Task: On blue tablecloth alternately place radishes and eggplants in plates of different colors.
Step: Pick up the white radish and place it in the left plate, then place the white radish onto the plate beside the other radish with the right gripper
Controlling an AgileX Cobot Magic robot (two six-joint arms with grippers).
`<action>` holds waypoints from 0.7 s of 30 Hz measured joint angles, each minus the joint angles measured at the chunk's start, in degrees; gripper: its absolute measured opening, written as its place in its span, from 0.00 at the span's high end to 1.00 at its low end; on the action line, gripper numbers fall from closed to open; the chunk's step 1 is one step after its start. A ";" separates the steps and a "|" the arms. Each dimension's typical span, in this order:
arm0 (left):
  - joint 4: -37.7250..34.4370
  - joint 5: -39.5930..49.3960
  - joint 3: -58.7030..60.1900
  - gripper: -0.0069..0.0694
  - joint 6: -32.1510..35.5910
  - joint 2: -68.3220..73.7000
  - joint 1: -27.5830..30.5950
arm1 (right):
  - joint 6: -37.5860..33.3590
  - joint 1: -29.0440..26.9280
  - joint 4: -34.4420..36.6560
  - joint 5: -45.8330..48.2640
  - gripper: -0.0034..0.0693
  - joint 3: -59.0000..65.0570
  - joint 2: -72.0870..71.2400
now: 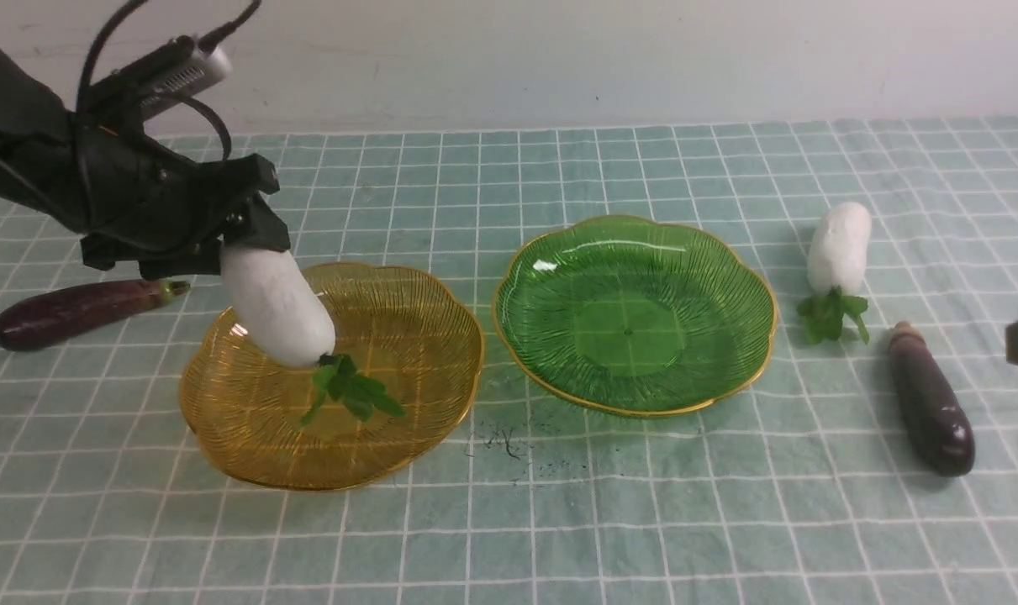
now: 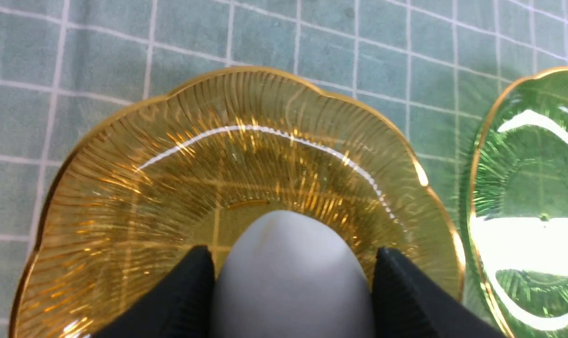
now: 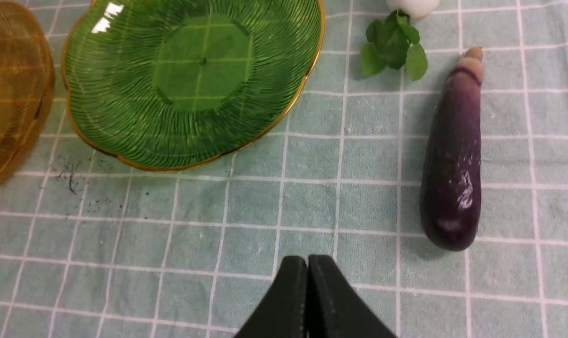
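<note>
Well above the blue tablecloth [image 1: 559, 538], the right gripper [image 3: 307, 267] hangs with its fingers pressed together and nothing between them, just short of the brown-capped eggplant [image 1: 929, 403], which lies on the cloth to the right of both plates. At left, the left gripper [image 1: 252, 244] pinches a white radish [image 1: 275, 307] by its blunt end and holds it steeply tilted over the amber plate [image 1: 429, 336], leaf tuft down at the plate's floor; whether the leaves touch cannot be told. The risk lies in the release: let go at this slant, the smooth, rounded radish would likely topple and roll toward the shallow scalloped rim, perhaps over it. Pressing lower could shove or tip the light plate, and the tapered end could squirt from the jaws. The green plate [image 1: 635, 328] sits empty beside it. Farther back, the green-capped eggplant [image 1: 71, 311] and the second radish [image 1: 839, 244] wait on the cloth.
</note>
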 joint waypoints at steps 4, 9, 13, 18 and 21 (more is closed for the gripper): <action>0.41 0.26 -0.45 0.41 0.00 4.21 0.00 | 0.35 -0.49 0.00 0.11 0.97 -6.54 8.46; 0.89 1.28 -0.45 0.35 0.06 5.57 0.00 | 2.94 -2.99 -0.06 -0.53 0.97 -15.07 18.87; 1.03 1.28 -0.57 0.27 0.18 5.45 0.00 | 3.62 -3.82 -0.87 -1.69 0.95 -20.96 26.25; 3.59 3.13 -0.57 0.27 0.52 3.02 0.00 | 3.80 -3.90 -1.53 -4.69 0.79 -30.59 38.88; 9.15 6.61 -0.57 0.58 0.52 -1.50 -0.15 | 3.91 -3.90 -1.62 -6.54 0.54 -37.79 48.87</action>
